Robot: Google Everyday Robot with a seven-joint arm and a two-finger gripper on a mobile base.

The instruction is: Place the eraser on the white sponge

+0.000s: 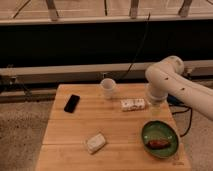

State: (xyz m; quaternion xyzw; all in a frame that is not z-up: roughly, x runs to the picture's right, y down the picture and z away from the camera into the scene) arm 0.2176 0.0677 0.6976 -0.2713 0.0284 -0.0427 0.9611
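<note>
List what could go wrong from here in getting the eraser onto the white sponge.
1. The open claw hangs at the table's right side, beside the lying bottle. The eraser lies near the left edge, so the reach across could knock the bottle or the cup.
2. The white sponge looks soft and is about the eraser's size, so the eraser may tip or slide off.

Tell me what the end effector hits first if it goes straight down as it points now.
Most likely bare wooden table, between the white patterned bottle and the green bowl. The end effector hangs pointing down near the right edge; depth is unclear, so the bowl's far rim could come first.
</note>
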